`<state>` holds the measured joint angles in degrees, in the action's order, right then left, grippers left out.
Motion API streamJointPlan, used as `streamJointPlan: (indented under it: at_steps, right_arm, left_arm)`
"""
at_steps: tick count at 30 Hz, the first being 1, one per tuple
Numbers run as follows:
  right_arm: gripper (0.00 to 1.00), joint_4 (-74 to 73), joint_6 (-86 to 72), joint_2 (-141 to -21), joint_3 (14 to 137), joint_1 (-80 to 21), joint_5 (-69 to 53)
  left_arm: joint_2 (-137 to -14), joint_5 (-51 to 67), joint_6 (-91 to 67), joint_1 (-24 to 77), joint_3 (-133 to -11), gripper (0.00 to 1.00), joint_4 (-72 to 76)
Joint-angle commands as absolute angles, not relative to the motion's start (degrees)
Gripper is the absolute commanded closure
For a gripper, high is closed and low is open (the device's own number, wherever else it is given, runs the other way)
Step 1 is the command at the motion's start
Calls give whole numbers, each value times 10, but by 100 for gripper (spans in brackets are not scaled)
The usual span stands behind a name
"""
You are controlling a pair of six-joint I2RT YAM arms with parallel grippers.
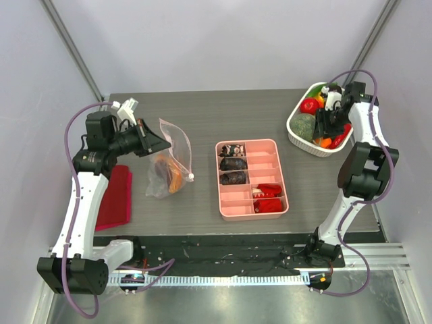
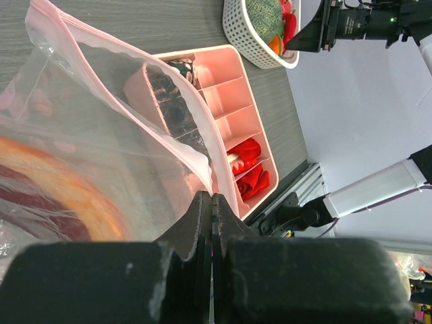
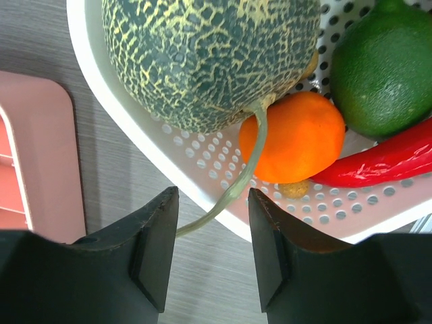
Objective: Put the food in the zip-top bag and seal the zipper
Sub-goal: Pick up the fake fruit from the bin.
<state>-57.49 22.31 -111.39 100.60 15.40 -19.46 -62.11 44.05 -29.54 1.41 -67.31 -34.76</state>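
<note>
While the bag (image 1: 172, 158) is seemingly pinched by the left gripper (image 2: 211, 202), the right gripper (image 3: 212, 199) is held agape; grey wood-grain table (image 1: 202, 115), white walls (image 1: 216, 40).

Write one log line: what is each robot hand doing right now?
left hand: shut on zip-top bag edge | right hand: open over white basket, straddling melon stem | zipper: unsealed

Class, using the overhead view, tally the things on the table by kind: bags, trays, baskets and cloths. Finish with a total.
zip-top bag: 1
pink compartment tray: 1
white basket: 1
red cloth: 1
Total: 4
</note>
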Motion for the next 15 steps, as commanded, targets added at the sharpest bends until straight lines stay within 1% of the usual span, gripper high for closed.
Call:
streamJointPlan:
  at_steps: [1, 10, 15]
  right_arm:
    - [50, -536, 221, -1120, 1007, 154, -185]
    - [51, -525, 220, -1144, 1005, 154, -177]
    - [54, -518, 219, -1146, 997, 154, -182]
  left_arm:
    - [-613, 444, -286, 13, -683, 100, -331]
    - [-615, 440, -280, 14, -690, 100, -340]
    - [-620, 439, -280, 14, -694, 100, -342]
